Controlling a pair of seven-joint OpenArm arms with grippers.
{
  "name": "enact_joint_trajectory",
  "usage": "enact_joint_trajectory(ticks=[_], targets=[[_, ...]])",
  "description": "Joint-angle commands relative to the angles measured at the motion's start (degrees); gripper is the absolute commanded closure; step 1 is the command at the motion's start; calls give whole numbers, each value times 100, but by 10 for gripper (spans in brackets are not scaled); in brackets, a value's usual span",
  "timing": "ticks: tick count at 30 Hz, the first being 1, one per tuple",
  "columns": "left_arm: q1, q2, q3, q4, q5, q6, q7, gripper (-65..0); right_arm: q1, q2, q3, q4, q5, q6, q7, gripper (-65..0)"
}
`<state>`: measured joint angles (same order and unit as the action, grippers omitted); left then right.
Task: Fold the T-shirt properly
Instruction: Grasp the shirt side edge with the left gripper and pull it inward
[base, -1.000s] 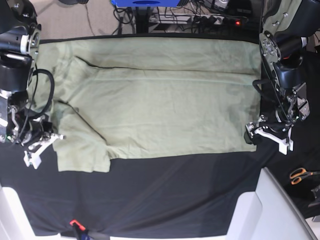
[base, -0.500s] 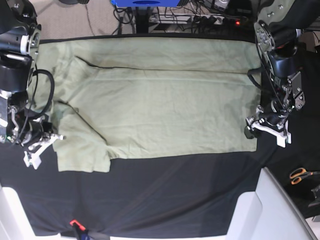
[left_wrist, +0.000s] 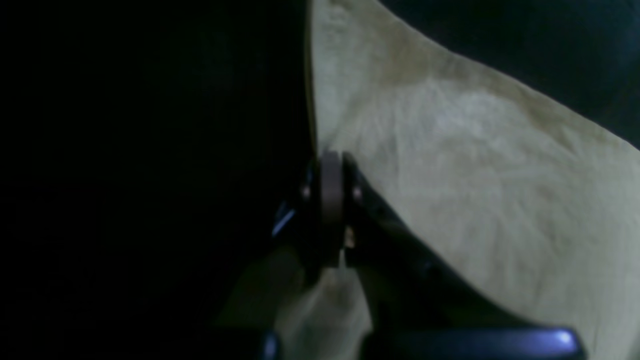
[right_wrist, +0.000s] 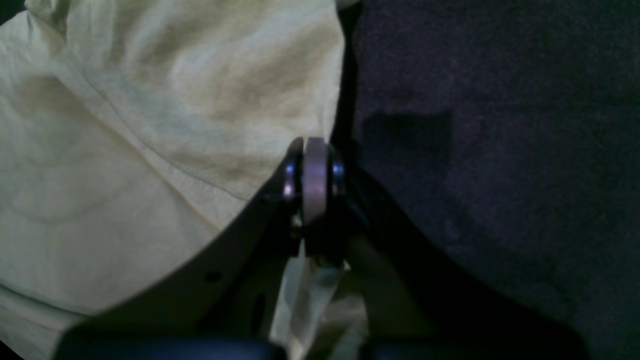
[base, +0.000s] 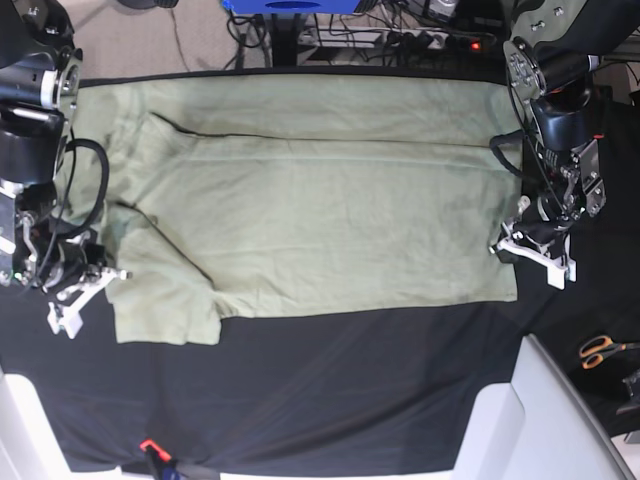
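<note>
T-shirt (base: 310, 210): spread flat across upper half of the base frame on my black table cloth (base: 330, 400), one sleeve at lower left.
Left gripper (base: 522, 248): jaws pressed together, pinching the hem at frame right.
Right gripper (base: 85, 285): clamped on the sleeve edge, frame left.
Scissors (base: 603, 349): lower right corner.

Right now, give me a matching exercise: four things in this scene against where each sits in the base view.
Things:
1. T-shirt
2. left hand
3. right hand
4. scissors

Places:
A. far right edge, orange handles
B. shut on the shirt's right edge
C. spread across the black cloth
D. shut on the shirt's left edge, by the sleeve

Pairs: 1-C, 2-B, 3-D, 4-A
</note>
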<state>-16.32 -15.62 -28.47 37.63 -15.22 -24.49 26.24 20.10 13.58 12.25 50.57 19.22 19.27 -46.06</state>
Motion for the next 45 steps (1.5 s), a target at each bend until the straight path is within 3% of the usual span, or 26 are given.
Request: enact_joint_trajectory(ticks=[1, 8, 17, 18, 21, 23, 25, 26, 45], targets=[[89, -78, 12, 110, 261, 45, 580, 0, 157, 79, 10, 99, 43, 21, 83, -2], [985, -69, 3, 1956, 252, 62, 1257, 0, 157, 79, 10, 99, 43, 21, 83, -2], [1188, -69, 3, 2185, 252, 62, 1301, 0, 148, 70, 10, 99, 43, 21, 83, -2], [1196, -69, 3, 2264, 252, 62, 1310, -63, 148, 70, 10, 99, 43, 21, 83, -2], [1311, -104, -6, 2510, 252, 62, 1310, -347, 140, 70, 10, 99, 43, 21, 83, -2], [1346, -113, -23, 2659, 252, 62, 1310, -487, 140, 70, 10, 99, 43, 21, 83, -2], [1346, -95, -340, 2765, 252, 62, 1310, -591, 140, 70, 10, 99, 43, 21, 83, -2], [1320, -78, -507, 2774, 252, 62, 1310, -612, 140, 70, 10, 99, 43, 21, 83, -2], [-34, -69, -665, 989, 322, 62, 1178, -615, 166, 79, 10, 99, 43, 21, 83, -2]])
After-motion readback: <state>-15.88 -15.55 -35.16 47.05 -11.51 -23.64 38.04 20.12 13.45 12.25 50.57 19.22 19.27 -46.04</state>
